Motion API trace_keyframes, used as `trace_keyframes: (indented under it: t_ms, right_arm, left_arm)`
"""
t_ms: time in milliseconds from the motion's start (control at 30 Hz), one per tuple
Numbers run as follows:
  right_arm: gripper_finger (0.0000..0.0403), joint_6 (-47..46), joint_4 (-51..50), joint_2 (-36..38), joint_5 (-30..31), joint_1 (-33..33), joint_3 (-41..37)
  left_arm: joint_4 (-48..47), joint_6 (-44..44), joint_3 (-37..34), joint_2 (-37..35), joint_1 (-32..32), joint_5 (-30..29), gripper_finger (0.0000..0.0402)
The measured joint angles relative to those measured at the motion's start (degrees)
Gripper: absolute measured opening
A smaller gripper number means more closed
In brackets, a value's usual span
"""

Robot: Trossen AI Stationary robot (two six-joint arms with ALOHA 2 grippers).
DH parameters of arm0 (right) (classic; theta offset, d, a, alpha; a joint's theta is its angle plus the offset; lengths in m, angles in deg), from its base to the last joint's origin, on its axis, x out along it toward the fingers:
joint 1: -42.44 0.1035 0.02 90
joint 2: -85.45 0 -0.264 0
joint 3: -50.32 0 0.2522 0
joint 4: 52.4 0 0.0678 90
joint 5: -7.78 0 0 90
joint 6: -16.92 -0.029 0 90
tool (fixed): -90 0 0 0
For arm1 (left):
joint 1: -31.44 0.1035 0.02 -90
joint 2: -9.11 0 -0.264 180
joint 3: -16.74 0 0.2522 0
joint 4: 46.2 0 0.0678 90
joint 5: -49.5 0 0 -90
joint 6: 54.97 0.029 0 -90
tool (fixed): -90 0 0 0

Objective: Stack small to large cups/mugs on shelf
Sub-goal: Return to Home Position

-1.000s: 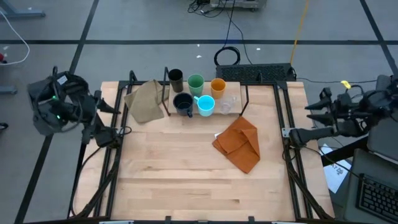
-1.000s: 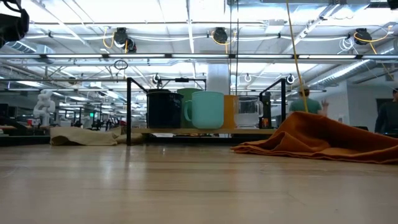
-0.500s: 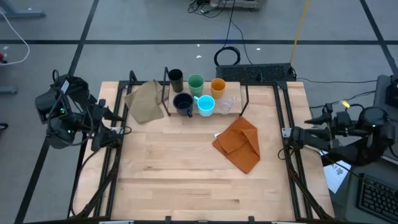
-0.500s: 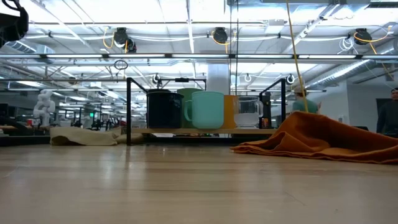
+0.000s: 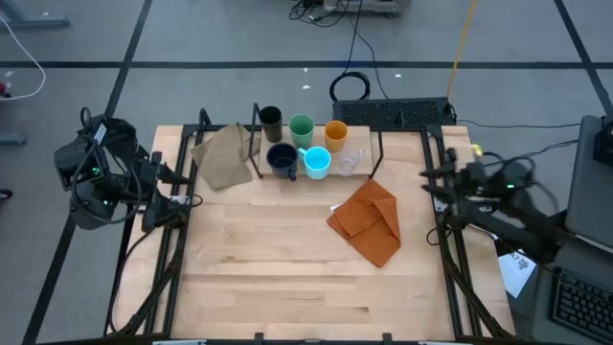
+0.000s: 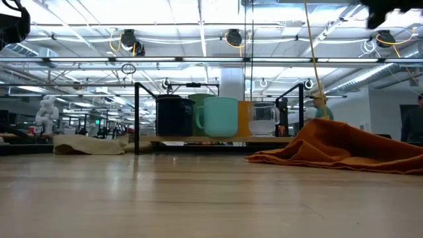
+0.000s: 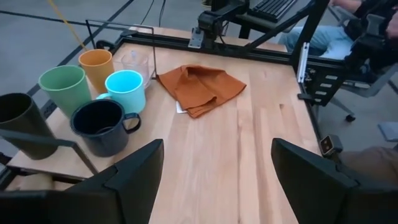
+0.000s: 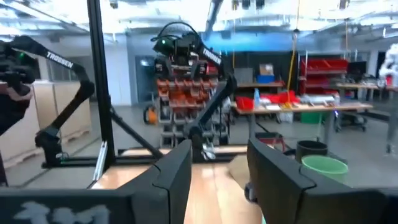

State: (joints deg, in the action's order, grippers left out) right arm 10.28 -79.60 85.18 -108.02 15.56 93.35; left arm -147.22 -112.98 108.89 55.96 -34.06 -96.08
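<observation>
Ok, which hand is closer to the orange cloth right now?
Right. The right hand is at the right edge of the table, close to the orange cloth; the left hand is at the far left edge.

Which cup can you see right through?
The small clear cup, next to the light blue mug on the shelf; the other five are solid colours.

Table (image 5: 278, 259) bears the shelf (image 6: 198, 139), 6 cups (image 5: 301, 127) standing on it; orange cloth (image 5: 369, 220) and tan cloth (image 5: 222, 156) lie alongside.
</observation>
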Motion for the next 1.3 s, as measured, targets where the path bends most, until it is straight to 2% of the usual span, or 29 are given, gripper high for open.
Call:
trace_keyframes:
  t_ms: [133,233,433,767,1000,1300]
  right_arm:
    - [0.0148,-4.6,16.6,-0.5,0.0,0.4,-9.7]
    - [0.0148,-6.5,22.7,-0.5,-0.2,0.4,-15.2]
    - [0.0148,-7.4,25.7,-1.6,-0.7,0.4,-21.5]
    - [0.0148,-5.5,30.5,-5.9,-15.1,0.4,-27.9]
    - [0.0148,-5.3,38.1,-5.9,-14.8,0.3,-28.2]
    - [0.0148,-10.7,36.7,-5.7,-13.2,0.3,-28.3]
  left_arm:
    - [1.6,1.4,0.0,0.0,0.0,0.2,0.0298]
    - [1.7,1.4,0.0,0.0,0.0,0.2,0.0298]
    - [1.9,1.3,0.0,0.0,0.0,0.2,0.0298]
    - [2.6,0.8,0.0,0.5,0.0,-1.1,0.0298]
    - [5.2,1.9,0.0,0.4,0.0,-1.5,0.0298]
    - [5.1,2.5,0.0,1.1,0.0,-1.0,0.0298]
